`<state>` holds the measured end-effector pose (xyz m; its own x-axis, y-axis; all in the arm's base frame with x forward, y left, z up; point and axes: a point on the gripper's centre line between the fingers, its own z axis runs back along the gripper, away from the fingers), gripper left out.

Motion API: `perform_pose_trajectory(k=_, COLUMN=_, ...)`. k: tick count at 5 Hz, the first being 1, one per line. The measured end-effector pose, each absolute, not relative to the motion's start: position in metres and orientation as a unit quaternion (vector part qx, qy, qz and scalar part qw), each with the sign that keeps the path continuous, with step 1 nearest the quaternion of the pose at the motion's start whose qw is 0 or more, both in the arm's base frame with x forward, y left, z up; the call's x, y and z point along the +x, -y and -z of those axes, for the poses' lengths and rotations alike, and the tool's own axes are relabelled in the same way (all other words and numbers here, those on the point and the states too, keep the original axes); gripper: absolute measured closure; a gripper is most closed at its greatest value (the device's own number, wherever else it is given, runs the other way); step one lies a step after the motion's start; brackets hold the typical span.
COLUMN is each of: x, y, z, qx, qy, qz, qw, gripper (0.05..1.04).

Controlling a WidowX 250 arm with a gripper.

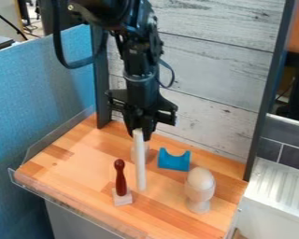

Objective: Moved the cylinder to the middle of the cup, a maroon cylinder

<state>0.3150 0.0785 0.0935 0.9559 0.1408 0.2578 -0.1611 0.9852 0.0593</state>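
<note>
Pale cup [199,190] holding an egg [201,178] at five o'clock, maroon cylinder [121,179] at seven, central gripper [141,130] grasping upright white rod [140,161].

Arm [138,60] hanging from top edge; tool [140,135] pointing down, clamped.

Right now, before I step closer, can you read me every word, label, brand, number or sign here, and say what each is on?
There are none that can be read: I make out no lettering on the robot arm, pale stick, maroon piece, blue block or wooden tabletop.
</note>
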Motion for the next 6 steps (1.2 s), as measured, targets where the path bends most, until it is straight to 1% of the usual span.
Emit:
perform_pose_trajectory(k=1, x=0.313, y=-0.070, z=-0.081, qx=0.060, qy=0.123, qz=-0.062, qw=0.989, gripper=0.857)
perform_pose_trajectory(k=2, x=0.312, y=-0.067, z=-0.074, qx=0.073, qy=0.122, qz=-0.053, qw=0.988, gripper=0.857)
perform_pose_trajectory(k=3, x=0.311, y=-0.066, z=-0.063, qx=0.081, qy=0.106, qz=-0.049, qw=0.990, gripper=0.857)
perform_pose_trajectory(k=5, x=0.310, y=-0.067, z=-0.056, qx=0.082, qy=0.089, qz=-0.050, qw=0.991, gripper=0.857)
perform_pose_trajectory(k=6, x=0.315, y=-0.066, z=-0.056, qx=0.079, qy=0.087, qz=-0.049, qw=0.992, gripper=0.857)
